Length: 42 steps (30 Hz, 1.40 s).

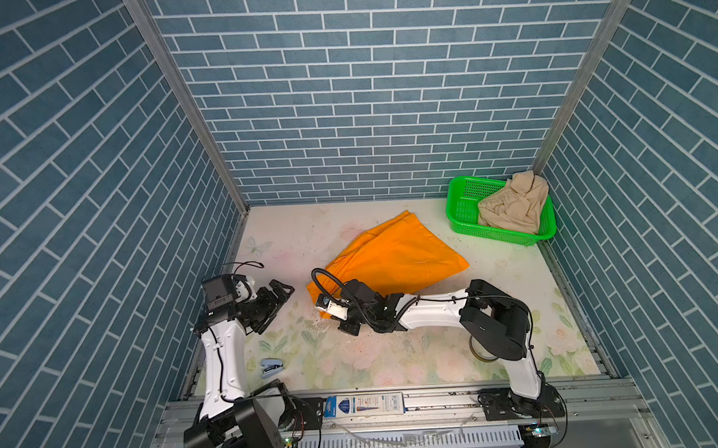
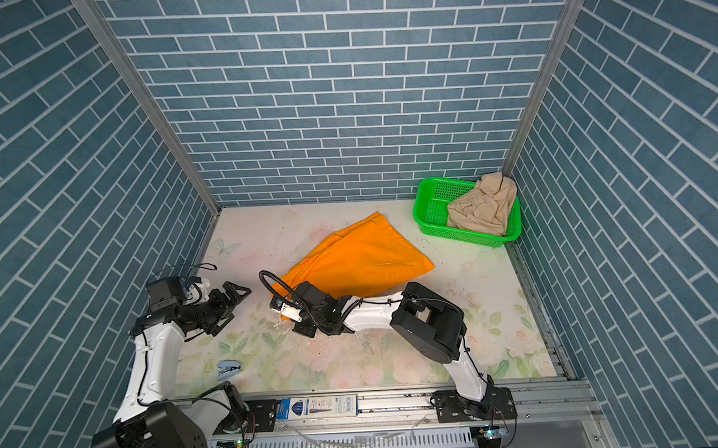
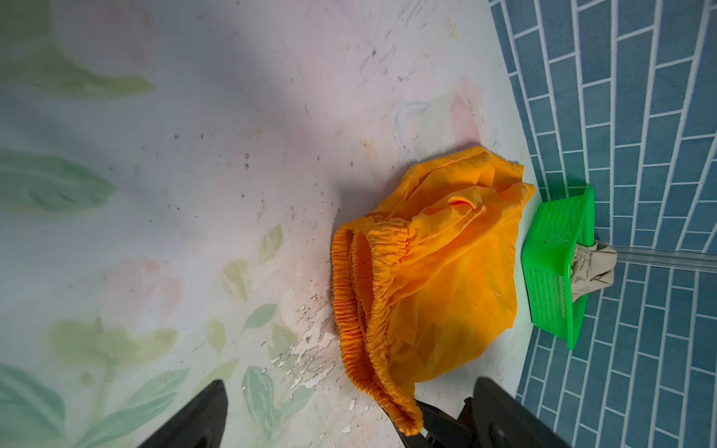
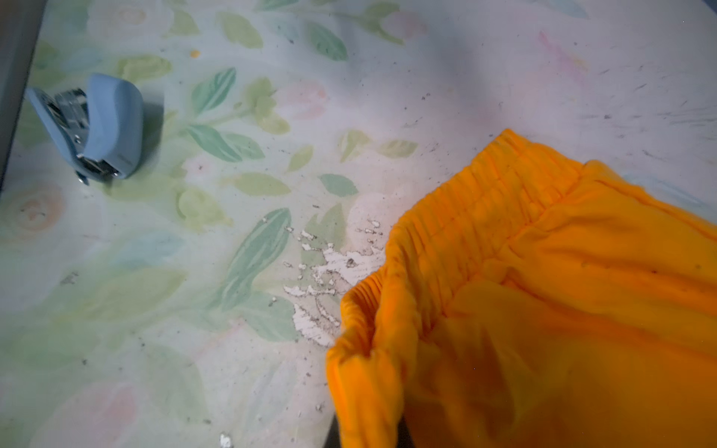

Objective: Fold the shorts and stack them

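Logging quick for you: floral table [image 1: 396, 356] carries the orange shorts [image 1: 392, 257] spread mid-table, waistband toward the arms. Green basket [image 1: 459, 212] sits in the far right corner, with the beige shorts [image 1: 510, 210] bunched inside and spilling over its rim. Your right gripper [image 3: 421, 419] is clenched on the orange waistband's near corner. Left gripper [image 3: 351, 388] hangs spread wide just left of that waistband, touching nothing. Small blue stapler [image 1: 271, 368] lies near the left arm.

Rail label [image 1: 363, 406] print illegibly small
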{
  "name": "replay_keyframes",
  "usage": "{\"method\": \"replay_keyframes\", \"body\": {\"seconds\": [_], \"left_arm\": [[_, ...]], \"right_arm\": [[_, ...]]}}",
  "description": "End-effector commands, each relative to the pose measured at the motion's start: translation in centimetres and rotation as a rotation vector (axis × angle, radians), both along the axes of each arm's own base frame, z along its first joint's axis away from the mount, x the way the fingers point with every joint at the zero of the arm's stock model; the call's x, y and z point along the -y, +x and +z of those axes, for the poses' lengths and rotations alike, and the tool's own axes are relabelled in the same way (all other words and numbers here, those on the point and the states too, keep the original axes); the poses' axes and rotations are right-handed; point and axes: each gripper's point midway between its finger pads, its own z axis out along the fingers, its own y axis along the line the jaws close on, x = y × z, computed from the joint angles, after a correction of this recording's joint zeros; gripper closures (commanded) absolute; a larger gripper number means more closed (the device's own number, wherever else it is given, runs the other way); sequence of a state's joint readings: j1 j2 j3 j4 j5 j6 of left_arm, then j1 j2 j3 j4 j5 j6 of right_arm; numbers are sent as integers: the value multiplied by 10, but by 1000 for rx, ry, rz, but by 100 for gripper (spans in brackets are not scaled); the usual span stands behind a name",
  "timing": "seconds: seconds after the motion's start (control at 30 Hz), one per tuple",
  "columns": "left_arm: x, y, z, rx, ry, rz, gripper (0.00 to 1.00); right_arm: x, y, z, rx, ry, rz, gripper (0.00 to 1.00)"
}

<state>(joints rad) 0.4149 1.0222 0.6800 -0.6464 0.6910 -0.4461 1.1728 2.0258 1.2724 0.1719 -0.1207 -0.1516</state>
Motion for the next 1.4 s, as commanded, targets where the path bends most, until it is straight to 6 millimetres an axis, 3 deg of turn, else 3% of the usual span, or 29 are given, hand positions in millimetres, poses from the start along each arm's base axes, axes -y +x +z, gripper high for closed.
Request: {"method": "replay_keyframes", "body": {"seconds": [0.0, 0.17, 0.53, 0.9, 1.07, 1.1, 1.13, 1.2, 1.23, 1.3, 1.37], "left_arm": [[11, 9, -6, 28, -58, 10, 0], [25, 18, -27, 29, -139, 15, 0], [38, 39, -39, 45, -207, 1, 0], [87, 33, -77, -56, -204, -136, 0], [102, 37, -83, -49, -187, -170, 0], [104, 38, -82, -43, -176, -181, 4], [105, 39, -81, -41, -163, -196, 16], [106, 38, -80, -56, -129, -224, 45], [108, 36, -77, -62, -111, -239, 62], [109, 31, -73, -80, -72, -268, 79], [107, 23, -65, -92, -29, -286, 88]], "right_arm": [[-13, -6, 43, -54, 162, -2, 100], [-11, -11, 45, -84, 181, 2, 100], [-8, -9, 39, -69, 161, -9, 100], [-15, -7, 38, -67, 161, -1, 100], [-18, -7, 41, -67, 168, 4, 100], [-18, -8, 41, -70, 169, 7, 100], [-19, -9, 42, -75, 170, 10, 100], [-21, -12, 39, -90, 157, 21, 100], [-21, -13, 37, -107, 140, 21, 95], [-16, -13, 35, -137, 131, 3, 86], [-8, -13, 43, -168, 161, -20, 74]]}}
